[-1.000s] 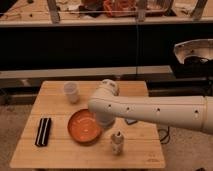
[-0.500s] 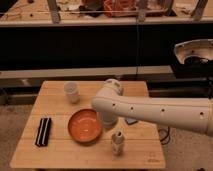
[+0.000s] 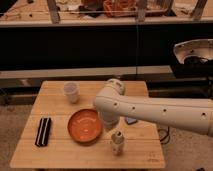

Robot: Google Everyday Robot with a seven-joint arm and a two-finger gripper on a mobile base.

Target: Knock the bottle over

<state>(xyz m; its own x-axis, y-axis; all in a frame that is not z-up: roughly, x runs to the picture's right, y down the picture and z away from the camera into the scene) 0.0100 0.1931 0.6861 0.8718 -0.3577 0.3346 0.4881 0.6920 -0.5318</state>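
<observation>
The bottle (image 3: 117,142) stands upright near the worktop's (image 3: 55,156) front edge, beside the plate (image 3: 84,126). The gripper (image 3: 111,128), jaws closed, hangs just behind it. Approach step; next comes a sideways shove.

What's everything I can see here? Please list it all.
pale wooden table: one, light brown, centre of view
round orange plate: one, orange, middle of table
translucent white plastic cup: one, white, table's far left
flat black rectangular object: one, black, near table's left edge
small whitish-beige plastic bottle: one, beige, upright, right of plate
robot arm: one, white, reaching in from the right
end effector: one, shut, just above the bottle
</observation>
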